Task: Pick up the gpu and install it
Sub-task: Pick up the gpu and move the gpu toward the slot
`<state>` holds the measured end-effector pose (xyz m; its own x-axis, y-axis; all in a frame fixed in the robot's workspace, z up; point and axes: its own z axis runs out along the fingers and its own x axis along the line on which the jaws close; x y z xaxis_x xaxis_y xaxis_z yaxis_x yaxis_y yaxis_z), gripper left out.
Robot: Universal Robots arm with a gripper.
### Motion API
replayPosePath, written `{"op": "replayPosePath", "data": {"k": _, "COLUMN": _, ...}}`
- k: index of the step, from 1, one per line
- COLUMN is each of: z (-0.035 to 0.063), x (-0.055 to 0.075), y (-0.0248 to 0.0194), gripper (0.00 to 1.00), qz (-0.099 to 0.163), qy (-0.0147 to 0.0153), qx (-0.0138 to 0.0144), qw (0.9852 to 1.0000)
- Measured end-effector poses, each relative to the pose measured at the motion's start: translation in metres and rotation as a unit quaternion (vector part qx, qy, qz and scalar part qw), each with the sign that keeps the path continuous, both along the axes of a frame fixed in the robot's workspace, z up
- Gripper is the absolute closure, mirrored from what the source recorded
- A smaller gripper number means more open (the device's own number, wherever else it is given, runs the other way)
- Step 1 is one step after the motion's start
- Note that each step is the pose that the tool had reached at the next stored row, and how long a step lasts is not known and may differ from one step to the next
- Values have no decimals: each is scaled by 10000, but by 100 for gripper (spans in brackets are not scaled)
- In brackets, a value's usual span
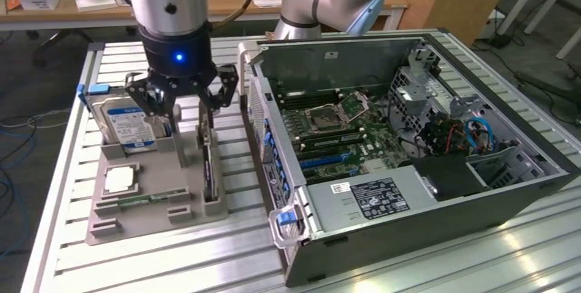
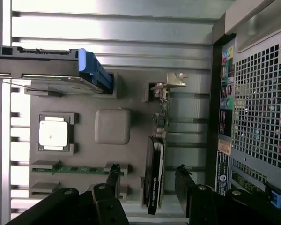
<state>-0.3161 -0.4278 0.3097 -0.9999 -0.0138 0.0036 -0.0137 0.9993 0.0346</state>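
The gpu (image 1: 211, 170) stands on edge in a slot of the grey parts holder (image 1: 136, 228), beside the open computer case (image 1: 508, 191). In the wrist view the gpu (image 2: 155, 164) is edge-on, with its black shroud nearest the gripper and its silver bracket (image 2: 171, 83) at the far end. My gripper (image 1: 188, 116) hangs just above the holder, open. Its two black fingers (image 2: 113, 176) straddle the card's shroud end without touching it, and the gripper (image 2: 147, 174) holds nothing. The motherboard (image 1: 341, 126) lies exposed inside the case.
A silver hard drive with a blue label (image 1: 127, 123) stands in the holder next to the gripper. A CPU (image 2: 53, 133) and a RAM stick (image 2: 79, 168) lie in other pockets. The case's perforated rear panel (image 2: 260, 108) is close beside the gpu. A second arm (image 1: 318, 1) stands behind the table.
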Motion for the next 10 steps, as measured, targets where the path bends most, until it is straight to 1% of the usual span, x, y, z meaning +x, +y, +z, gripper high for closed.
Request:
{"op": "replayPosePath", "data": {"k": 3, "z": -38, "x": 37, "y": -7, "gripper": 41, "qz": 0, "qy": -1, "qx": 0, "qw": 10000}}
{"op": "replayPosePath", "data": {"k": 6, "z": -84, "x": 46, "y": -18, "gripper": 41, "qz": 0, "qy": -6, "qx": 0, "qw": 10000}}
{"op": "replayPosePath", "data": {"k": 10, "z": -158, "x": 49, "y": -53, "gripper": 41, "qz": -2, "qy": -7, "qx": 0, "qw": 10000}}
